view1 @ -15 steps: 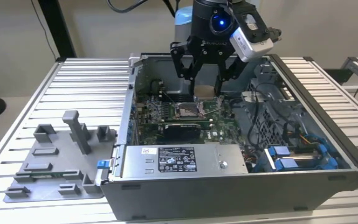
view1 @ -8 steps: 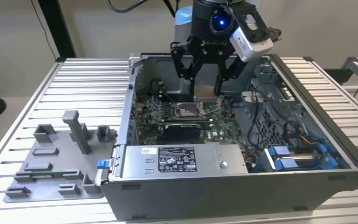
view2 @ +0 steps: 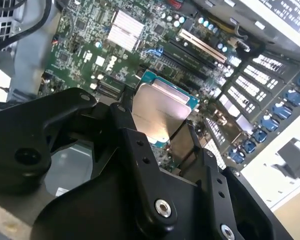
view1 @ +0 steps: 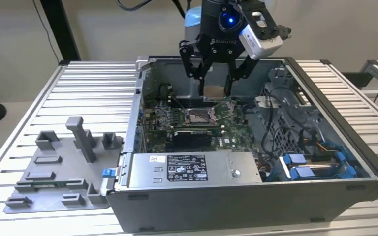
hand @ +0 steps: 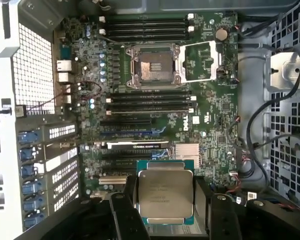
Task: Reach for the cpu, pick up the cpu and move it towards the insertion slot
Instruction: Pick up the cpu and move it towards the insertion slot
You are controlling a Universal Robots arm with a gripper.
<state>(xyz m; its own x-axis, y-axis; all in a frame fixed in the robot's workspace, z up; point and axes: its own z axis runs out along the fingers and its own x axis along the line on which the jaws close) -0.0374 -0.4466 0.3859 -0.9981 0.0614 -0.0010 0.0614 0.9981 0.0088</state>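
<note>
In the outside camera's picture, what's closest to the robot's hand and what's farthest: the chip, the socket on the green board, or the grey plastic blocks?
1. The cpu: held in the hand.
2. The insertion slot: on the motherboard, just below the hand.
3. The grey fixture blocks: outside the case, far off at the exterior view's left.

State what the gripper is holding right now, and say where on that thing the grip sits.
The gripper holds the cpu, its fingers clamping two opposite edges; the silver face stays uncovered. It hangs above the motherboard, away from the insertion slot.

The arm points straight down, its gripper (view1: pixel 216 84) jaws closed on a load.
</note>
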